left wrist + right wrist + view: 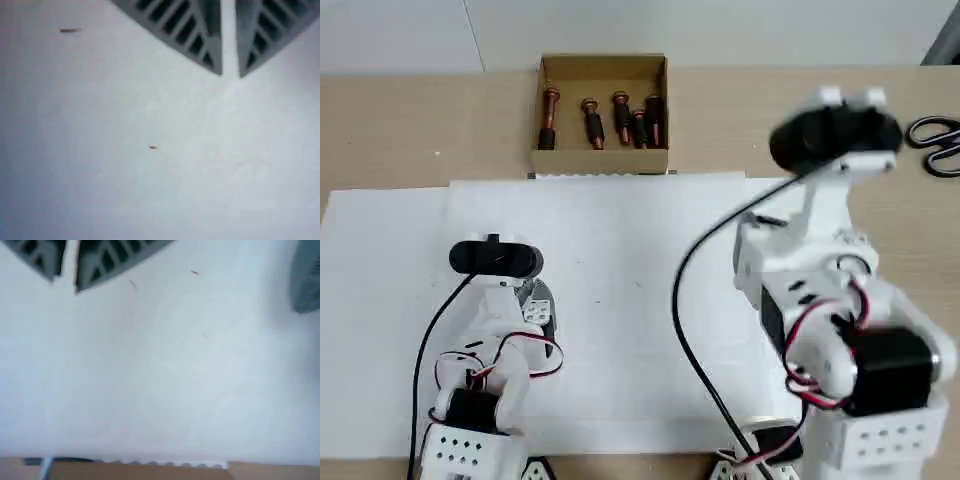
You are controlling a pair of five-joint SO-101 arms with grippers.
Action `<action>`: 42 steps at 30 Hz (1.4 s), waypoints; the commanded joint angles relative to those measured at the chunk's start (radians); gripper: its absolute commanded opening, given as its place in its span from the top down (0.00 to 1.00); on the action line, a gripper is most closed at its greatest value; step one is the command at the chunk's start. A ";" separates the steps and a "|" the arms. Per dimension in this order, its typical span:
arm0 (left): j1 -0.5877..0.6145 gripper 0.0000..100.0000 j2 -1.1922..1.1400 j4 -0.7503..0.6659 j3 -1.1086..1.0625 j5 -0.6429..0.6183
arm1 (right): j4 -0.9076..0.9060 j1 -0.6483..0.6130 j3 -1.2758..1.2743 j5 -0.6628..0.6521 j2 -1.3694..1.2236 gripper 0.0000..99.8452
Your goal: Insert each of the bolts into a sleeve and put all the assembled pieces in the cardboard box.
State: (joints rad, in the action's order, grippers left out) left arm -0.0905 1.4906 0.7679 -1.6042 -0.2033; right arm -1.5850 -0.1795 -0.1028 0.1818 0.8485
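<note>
The cardboard box (603,155) stands at the table's far middle. Inside it lie several copper-coloured bolts in dark sleeves (592,122), side by side. My left gripper (230,74) hangs close over bare white paper, its grey ribbed fingers (192,30) shut with only a thin slit between them and nothing held. In the high view the left gripper (537,305) sits near the front left, far from the box. My right gripper (65,285) is likewise shut and empty over the paper; the right arm (830,290) is folded up at the right.
A large white paper sheet (620,300) covers the table's middle. Its far edge and the wooden table (150,472) lie near the right gripper. Black scissors (938,143) lie at the far right. A blurred grey shape (306,277) stands beside the right gripper.
</note>
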 commanded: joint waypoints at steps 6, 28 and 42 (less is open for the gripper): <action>0.008 0.99 0.008 -0.023 0.005 0.003 | 0.249 0.041 -0.611 0.005 0.349 0.99; 0.008 0.99 0.008 -0.023 0.005 0.003 | 0.509 0.019 -1.521 -0.087 0.964 1.00; 0.008 0.99 0.008 -0.023 0.005 0.003 | 0.584 0.022 -1.554 -0.087 0.966 1.00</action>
State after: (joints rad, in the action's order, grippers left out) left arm -0.0905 1.4906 0.7679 -1.6042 -0.2033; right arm -1.0265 -0.1565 -1.6617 0.0990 1.7967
